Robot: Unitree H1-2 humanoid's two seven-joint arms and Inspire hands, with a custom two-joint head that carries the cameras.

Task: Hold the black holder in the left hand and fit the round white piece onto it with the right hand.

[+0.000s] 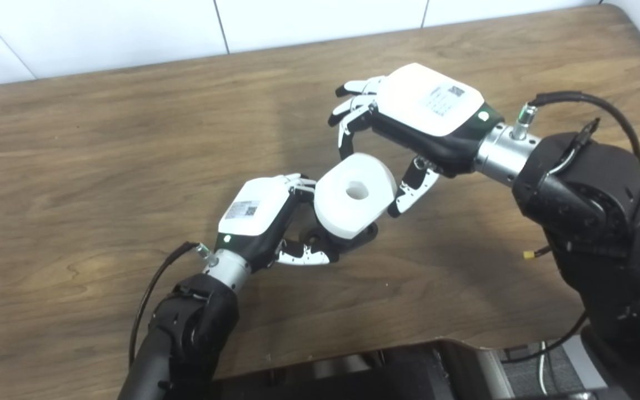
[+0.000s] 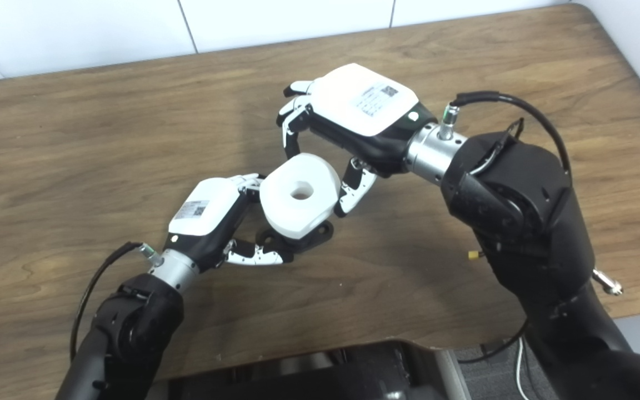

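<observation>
Above the wooden tabletop (image 1: 103, 155), the left hand (image 1: 259, 219) gripped the black holder (image 1: 361, 236) with the round white piece (image 1: 353, 194) just above it, while the right hand (image 1: 403, 130) held that piece between fingers and thumb; a careless brush risked knocking the piece askew.

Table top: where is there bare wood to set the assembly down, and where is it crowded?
The table is bare left of the left hand out to its left edge, and along the far strip by the wall. The centre is crowded: the black holder, the round white piece and the right hand cluster there.
</observation>
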